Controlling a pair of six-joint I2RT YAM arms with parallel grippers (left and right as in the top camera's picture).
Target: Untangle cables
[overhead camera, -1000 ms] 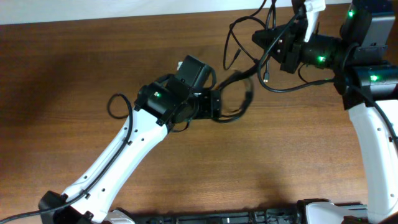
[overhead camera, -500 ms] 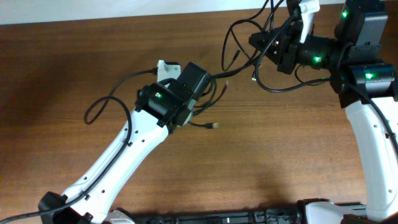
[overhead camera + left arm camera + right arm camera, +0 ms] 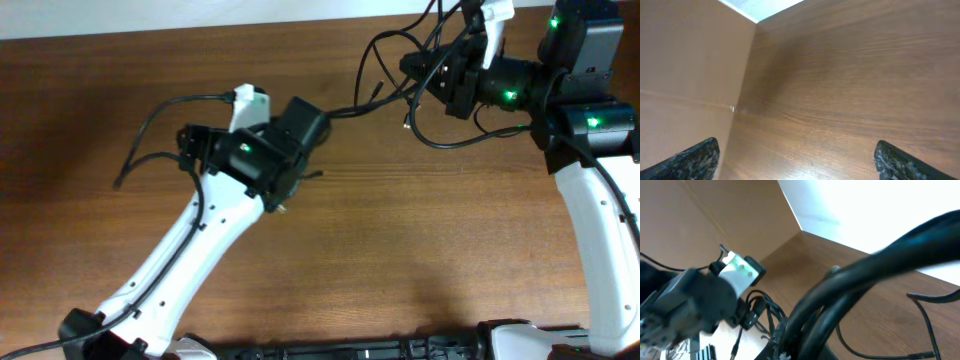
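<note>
The thin black cables (image 3: 440, 142) hang in loops under my right gripper (image 3: 416, 68), which is shut on the bundle at the back right of the table. One strand (image 3: 360, 105) runs taut from there to my left arm's wrist (image 3: 245, 155). A small plug (image 3: 406, 125) dangles beside the loops. In the right wrist view blurred black cords (image 3: 865, 265) cross just in front of the jaws and hide my right gripper (image 3: 805, 342). My left gripper (image 3: 800, 162) is wide open with only bare wood between its fingers (image 3: 695, 160).
The left arm's own thicker wire (image 3: 160, 110) arcs out to the left from a white connector (image 3: 246, 98). The table's back edge (image 3: 200, 28) meets a white wall. A short cable end (image 3: 284, 208) pokes out beside the left forearm.
My left arm has swung left and turned away from the loops, and the cable end that lay right of it has been dragged under it. My right gripper has hardly moved.
</note>
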